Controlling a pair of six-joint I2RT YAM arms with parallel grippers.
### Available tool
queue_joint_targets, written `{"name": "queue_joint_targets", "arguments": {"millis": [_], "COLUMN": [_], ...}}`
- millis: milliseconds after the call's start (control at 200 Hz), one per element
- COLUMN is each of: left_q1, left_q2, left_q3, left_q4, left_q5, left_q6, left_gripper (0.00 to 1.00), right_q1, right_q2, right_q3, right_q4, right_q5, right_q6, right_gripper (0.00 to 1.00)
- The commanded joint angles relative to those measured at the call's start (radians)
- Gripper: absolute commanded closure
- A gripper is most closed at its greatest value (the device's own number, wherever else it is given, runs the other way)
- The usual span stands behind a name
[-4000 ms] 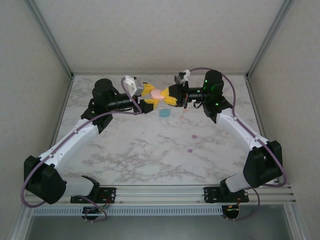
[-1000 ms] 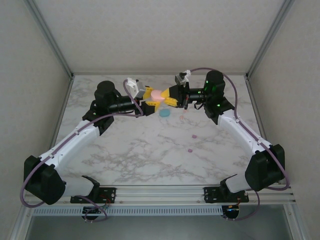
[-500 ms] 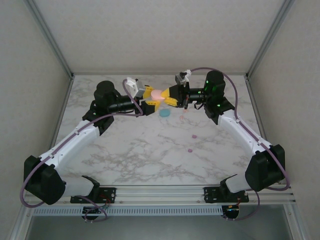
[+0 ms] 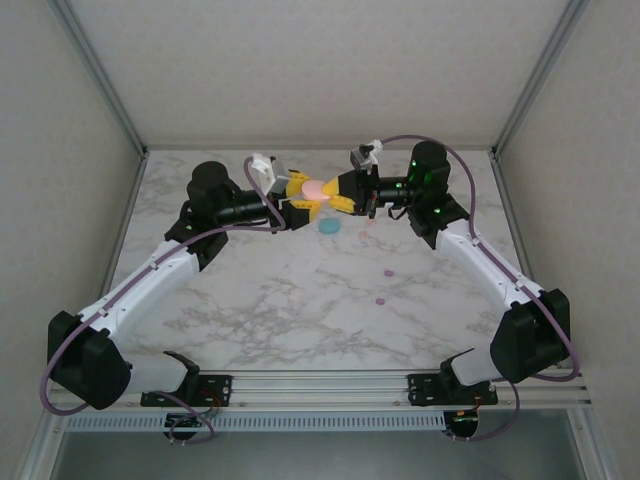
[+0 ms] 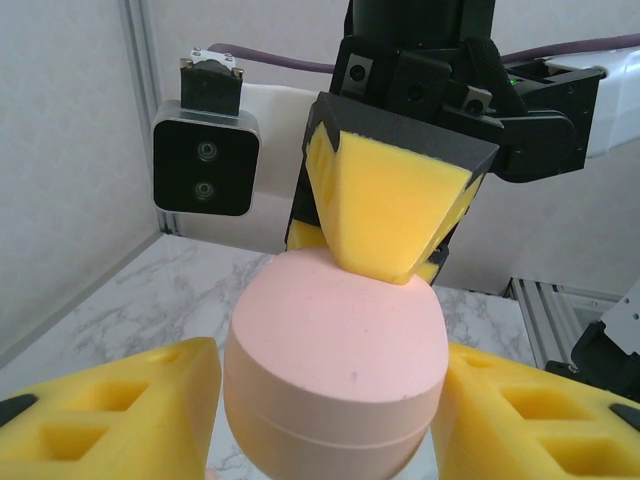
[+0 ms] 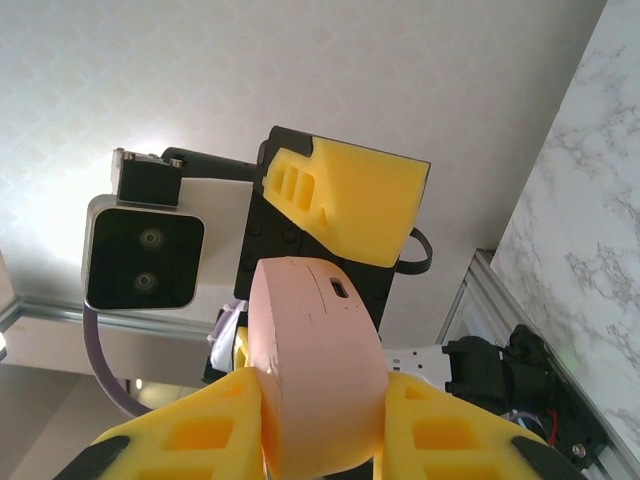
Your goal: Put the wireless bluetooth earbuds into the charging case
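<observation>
A round peach charging case (image 4: 314,188) hangs in the air above the back middle of the table, its lid closed. My left gripper (image 4: 301,203) is part open around the case (image 5: 335,350), one yellow pad on each side of it. From the opposite side my right gripper (image 4: 337,193) is shut on the same case (image 6: 315,370), gripping its flat faces. Two magenta earbuds (image 4: 388,272) (image 4: 378,298) lie on the marble to the right of centre. A tiny peach earbud (image 4: 366,222) lies under the right wrist.
A teal round case (image 4: 329,226) lies flat on the table just below the two grippers. Both arms reach in from the near corners, and frame posts (image 4: 100,75) stand at the back corners. The marble in front is open.
The left wrist has held still while its fingers stay around the case. The right arm and the case have held still.
</observation>
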Motion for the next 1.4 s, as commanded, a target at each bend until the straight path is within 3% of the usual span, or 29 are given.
{"name": "queue_joint_targets", "arguments": {"millis": [0,435,696,1066,1392], "left_q1": [-0.004,-0.007,-0.009,-0.012,-0.013], "left_q2": [0.005,-0.002,0.000,0.001,0.003], "left_q3": [0.027,0.035,0.030,0.032,0.035], "left_q4": [0.018,-0.028,0.014,0.005,-0.020], "left_q5": [0.013,0.010,0.010,0.011,0.013], "left_q6": [-0.005,0.027,-0.003,-0.005,0.011], "left_gripper": [0.46,0.51,0.44,0.50,0.54], "right_q1": [0.011,0.011,0.011,0.012,0.012], "right_q2": [-0.021,-0.021,-0.020,-0.015,-0.011], "right_q3": [0.015,0.023,0.014,0.022,0.017], "right_q4": [0.030,0.029,0.012,-0.038,0.052], "right_q5": [-0.017,-0.015,-0.014,-0.011,-0.015], "right_q6": [0.000,0.014,-0.007,-0.049,0.012], "right_gripper": [0.82,0.82,0.82,0.82,0.82]}}
